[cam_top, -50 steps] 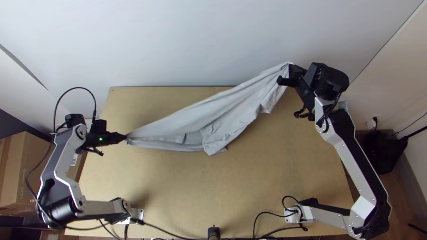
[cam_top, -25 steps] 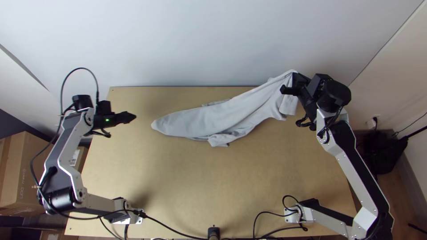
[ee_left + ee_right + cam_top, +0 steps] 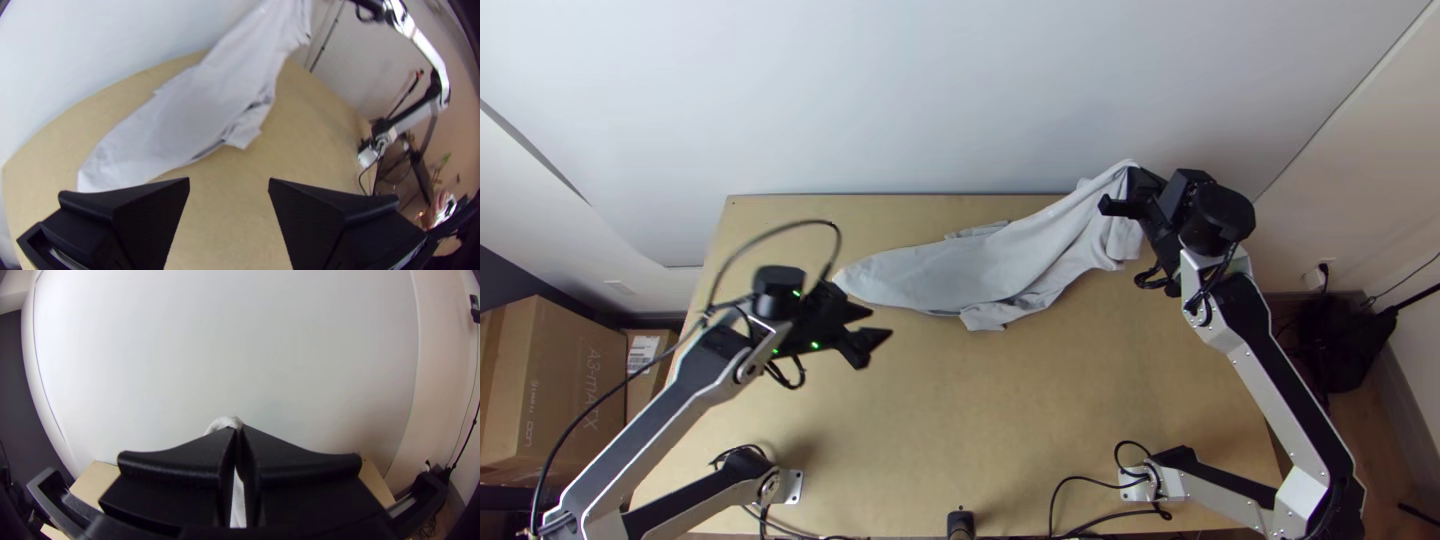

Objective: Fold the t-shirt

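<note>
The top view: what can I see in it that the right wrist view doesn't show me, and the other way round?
Top view: the shirt along its length, down to its low end on the table; also the large cardboard box and the right arm's base.

Right wrist view: a close look at the right pincer shut on the cloth, and a small dark device high at the side.

Both: shirt, right pincer, table, pale wall.
</note>
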You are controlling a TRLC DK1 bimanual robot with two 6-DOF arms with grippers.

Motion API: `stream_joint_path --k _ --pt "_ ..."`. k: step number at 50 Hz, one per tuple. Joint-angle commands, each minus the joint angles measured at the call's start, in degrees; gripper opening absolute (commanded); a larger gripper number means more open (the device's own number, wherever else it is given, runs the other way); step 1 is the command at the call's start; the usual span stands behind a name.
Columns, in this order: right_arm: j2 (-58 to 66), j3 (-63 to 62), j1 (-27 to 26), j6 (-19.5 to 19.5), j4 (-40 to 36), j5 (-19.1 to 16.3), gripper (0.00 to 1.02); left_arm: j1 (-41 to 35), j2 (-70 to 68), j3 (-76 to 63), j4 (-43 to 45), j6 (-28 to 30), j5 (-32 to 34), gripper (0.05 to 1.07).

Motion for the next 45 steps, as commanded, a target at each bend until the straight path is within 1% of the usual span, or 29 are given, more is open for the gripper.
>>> stream_joint_path --k 1,5,6,7,10,16,19,22,27,39,45 --pt "0.60 0.54 0.52 0.43 1.35 1.14 0.02 -7.50 2.92 -2.38 3.37 -0.40 -4.22 0.78" --pt "0.60 0.45 0.52 0.78 1.35 1.14 0.02 -10.40 6.09 -3.08 8.64 -1.63 -5.36 0.52" --pt "0.60 0.45 0.70 0.87 1.35 1.14 0.02 -11.10 6.88 -3.25 10.93 -2.51 -5.98 0.48" --pt "0.60 0.54 0.87 0.96 1.35 1.14 0.02 -11.72 7.76 -3.25 12.25 -2.86 -6.15 0.47" --pt "0.51 0.45 1.66 0.96 1.26 1.14 0.02 -13.21 11.19 -2.11 13.65 -2.86 -6.33 0.49" --pt "0.34 0.45 3.69 0.69 1.18 1.14 0.02 -16.82 17.87 1.23 14.27 -3.13 -8.70 0.60" --pt "0.34 0.45 4.48 0.34 1.18 1.14 0.03 -18.22 21.03 2.99 14.71 -3.83 -9.58 0.64" --pt "0.43 0.54 5.27 -0.01 1.18 1.14 0.02 -19.80 23.58 4.22 16.03 -4.53 -10.99 0.64" --pt "0.43 0.54 5.97 0.08 1.44 1.14 0.02 -20.33 28.06 5.80 18.66 -5.59 -12.13 0.63" --pt "-1.16 -1.05 8.17 0.43 1.44 1.14 0.03 -19.72 36.94 9.75 21.74 -8.40 -12.30 0.63" --pt "-1.95 -1.75 8.34 0.34 1.53 1.14 0.02 -19.54 40.72 12.13 21.83 -9.10 -12.30 0.63"
